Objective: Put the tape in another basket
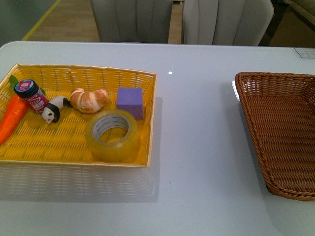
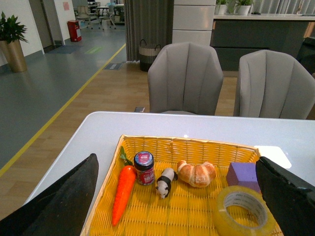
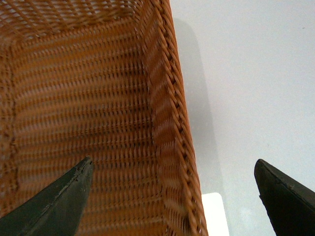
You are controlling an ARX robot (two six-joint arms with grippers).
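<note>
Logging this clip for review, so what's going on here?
Nothing is gripped yet. The tape lies flat in the yellow basket, beside a purple block. The left claw hangs open high up, short of that basket; the right claw hangs open over the brown wicker basket, where nothing shows inside.

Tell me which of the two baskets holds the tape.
The bright yellow basket, on the left in the front view, holds the tape among other items; the dark brown basket at the right shows nothing inside.
</note>
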